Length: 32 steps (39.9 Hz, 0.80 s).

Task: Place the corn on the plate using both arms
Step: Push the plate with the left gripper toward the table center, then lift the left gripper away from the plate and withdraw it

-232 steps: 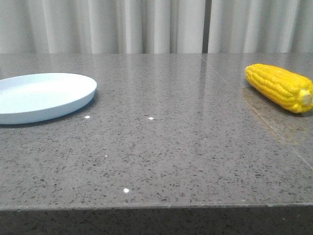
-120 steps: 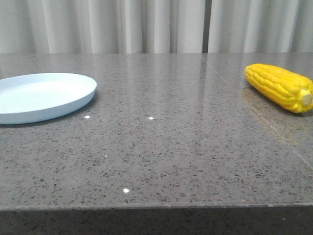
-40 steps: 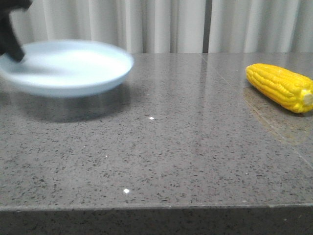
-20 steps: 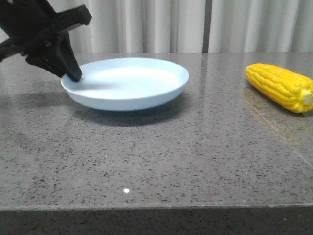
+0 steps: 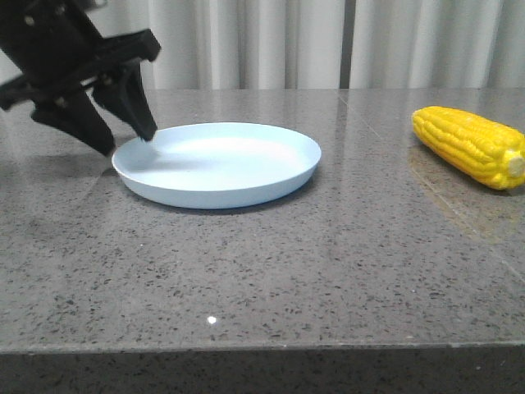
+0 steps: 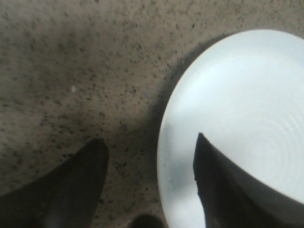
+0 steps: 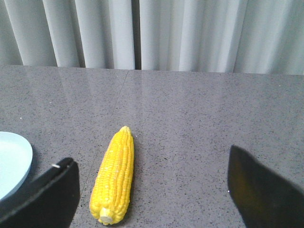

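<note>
Left pincer [image 5: 127, 144] spread open astride plate [image 5: 246, 185] rim, plate flat on desk [image 5: 287, 271]. Right pincer [image 7: 152, 190] wide open; should straddle corn [image 7: 115, 175] mid-cob.

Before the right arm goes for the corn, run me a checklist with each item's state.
1. Plate flat on the table: ok.
2. Left gripper released from the plate: ok, its fingers are spread either side of the rim, not clamped.
3. Left gripper clear of the plate: not ok, one finger is over the plate's inside.
4. Corn free on the table, nothing touching it: ok.
5. Right gripper open: ok, fingers wide apart.
6. Right gripper lined up with the corn: cannot tell; the cob lies nearer one finger.
</note>
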Each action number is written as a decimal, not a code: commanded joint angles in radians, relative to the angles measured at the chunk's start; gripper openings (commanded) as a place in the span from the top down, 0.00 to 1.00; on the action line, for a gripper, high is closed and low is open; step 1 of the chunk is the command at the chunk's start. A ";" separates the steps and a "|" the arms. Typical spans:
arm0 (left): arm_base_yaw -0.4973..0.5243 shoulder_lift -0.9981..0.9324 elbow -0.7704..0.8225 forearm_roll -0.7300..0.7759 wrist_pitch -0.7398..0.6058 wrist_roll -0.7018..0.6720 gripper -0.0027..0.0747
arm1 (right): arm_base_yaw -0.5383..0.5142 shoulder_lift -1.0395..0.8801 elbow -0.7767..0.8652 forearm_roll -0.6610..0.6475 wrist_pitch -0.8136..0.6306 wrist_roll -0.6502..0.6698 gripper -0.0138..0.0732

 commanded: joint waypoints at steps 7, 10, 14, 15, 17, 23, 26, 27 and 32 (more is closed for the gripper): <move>-0.008 -0.211 -0.009 0.406 0.015 -0.251 0.79 | -0.003 0.013 -0.039 0.005 -0.078 -0.009 0.09; -0.008 -0.270 0.029 0.515 0.015 -0.327 0.86 | -0.003 0.013 -0.039 0.005 -0.078 -0.009 0.09; -0.008 -0.353 0.098 0.561 -0.008 -0.347 0.90 | -0.003 0.013 -0.039 0.005 -0.078 -0.009 0.09; -0.008 -0.380 0.123 0.564 -0.018 -0.347 0.91 | -0.003 0.013 -0.039 0.005 -0.078 -0.009 0.09; -0.008 -0.432 0.171 0.564 -0.045 -0.347 0.94 | -0.003 0.013 -0.039 0.005 -0.078 -0.009 0.09; -0.010 -0.612 0.354 0.564 -0.214 -0.337 0.99 | -0.003 0.013 -0.039 0.005 -0.078 -0.009 0.09; -0.012 -0.716 0.455 0.564 -0.304 -0.337 0.99 | -0.003 0.013 -0.039 0.005 -0.078 -0.009 0.09; -0.012 -0.760 0.493 0.565 -0.332 -0.337 0.99 | -0.003 0.013 -0.039 0.005 -0.078 -0.009 0.09; -0.012 -0.963 0.649 0.570 -0.423 -0.337 0.99 | -0.003 0.013 -0.039 0.005 -0.078 -0.009 0.09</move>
